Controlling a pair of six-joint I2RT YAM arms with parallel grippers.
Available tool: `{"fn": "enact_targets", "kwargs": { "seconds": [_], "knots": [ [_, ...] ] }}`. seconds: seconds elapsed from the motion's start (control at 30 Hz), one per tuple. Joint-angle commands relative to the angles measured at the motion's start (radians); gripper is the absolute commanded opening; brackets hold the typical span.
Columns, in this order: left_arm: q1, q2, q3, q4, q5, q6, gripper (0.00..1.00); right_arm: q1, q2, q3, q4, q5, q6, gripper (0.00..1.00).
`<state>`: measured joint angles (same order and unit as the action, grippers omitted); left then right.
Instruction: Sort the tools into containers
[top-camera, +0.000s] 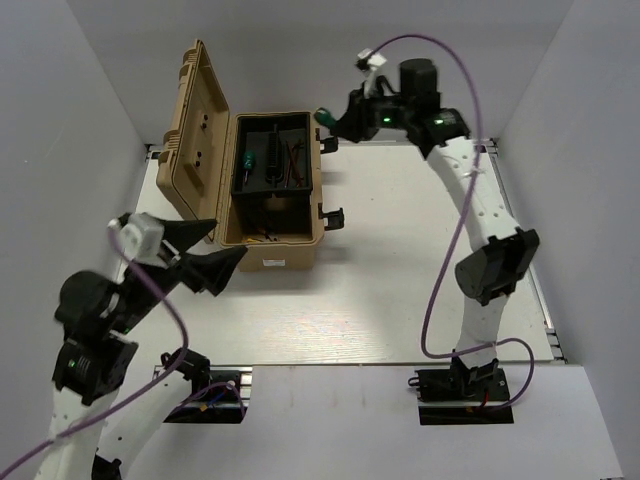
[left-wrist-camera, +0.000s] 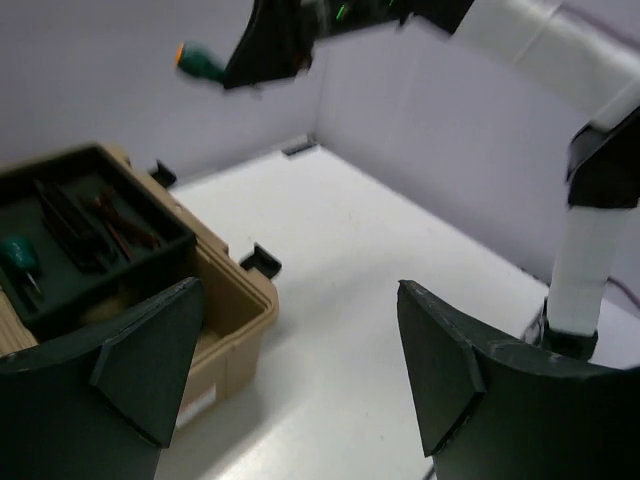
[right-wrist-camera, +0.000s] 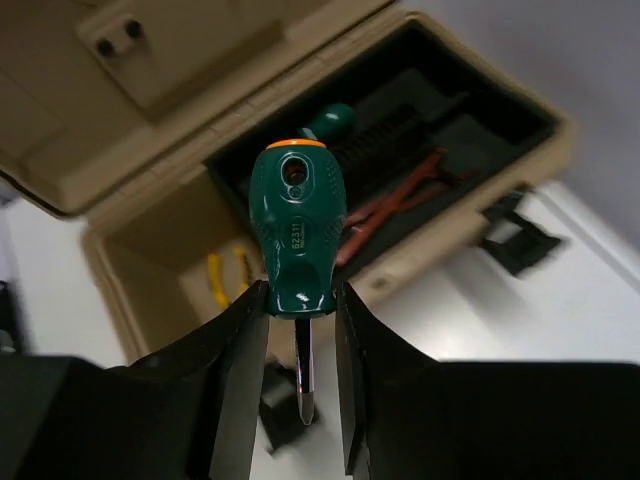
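Note:
The tan toolbox (top-camera: 275, 215) stands open, with its lid (top-camera: 195, 130) up on the left and its black tray (top-camera: 272, 155) in place. One green-handled screwdriver (top-camera: 243, 160) lies in the tray beside thin dark and red tools (right-wrist-camera: 400, 195). The yellow-handled pliers (right-wrist-camera: 225, 275) lie in the box bottom under the tray. My right gripper (right-wrist-camera: 300, 330) is shut on the second green screwdriver (right-wrist-camera: 297, 235) and holds it in the air just right of the box's far end (top-camera: 324, 117). My left gripper (left-wrist-camera: 300, 370) is open and empty, near the box's front left corner (top-camera: 215, 255).
Black latches (top-camera: 333, 216) stick out from the box's right side. White walls close in the table on the left, back and right. The right arm (top-camera: 480, 200) reaches along the right side of the white table (top-camera: 400, 260).

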<state>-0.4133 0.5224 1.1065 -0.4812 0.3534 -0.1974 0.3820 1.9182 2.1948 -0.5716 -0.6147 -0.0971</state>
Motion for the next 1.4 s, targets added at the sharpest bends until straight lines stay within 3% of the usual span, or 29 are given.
{"fn": "enact_targets", "kwargs": {
  "seconds": [0.0, 0.17, 0.27, 0.4, 0.57, 1.03, 1.07, 1.13, 1.37],
  "knots": [
    [0.008, -0.076, 0.016, 0.053, -0.086, 0.003, 0.88, 0.099, 0.131, 0.012, 0.148, 0.010, 0.327, 0.00],
    [0.008, -0.098, 0.007, -0.008, -0.145, -0.037, 0.88, 0.162, 0.298, 0.241, 0.391, 0.039, 0.494, 0.00],
    [0.008, -0.123, -0.005, -0.046, -0.241, -0.066, 0.88, 0.182, 0.334, 0.206, 0.536, 0.058, 0.519, 0.00],
    [0.018, -0.133, -0.014, -0.149, -0.493, -0.147, 0.88, 0.215, 0.392, 0.166, 0.700, 0.102, 0.576, 0.00],
    [0.018, -0.142, -0.005, -0.191, -0.638, -0.168, 0.89, 0.254, 0.495, 0.207, 0.730, 0.177, 0.626, 0.00],
    [0.018, -0.067, 0.061, -0.344, -0.754, -0.157, 0.90, 0.324, 0.567, 0.206, 0.704, 0.285, 0.504, 0.00],
    [0.018, -0.067, 0.061, -0.344, -0.754, -0.148, 0.90, 0.321, 0.565, 0.191, 0.691, 0.283, 0.499, 0.21],
    [0.018, -0.067, 0.061, -0.344, -0.740, -0.126, 0.91, 0.322, 0.558, 0.184, 0.682, 0.274, 0.475, 0.38],
    [0.018, -0.033, 0.099, -0.310, -0.692, -0.070, 0.91, 0.319, 0.510, 0.149, 0.645, 0.268, 0.428, 0.49]
  ]
}}
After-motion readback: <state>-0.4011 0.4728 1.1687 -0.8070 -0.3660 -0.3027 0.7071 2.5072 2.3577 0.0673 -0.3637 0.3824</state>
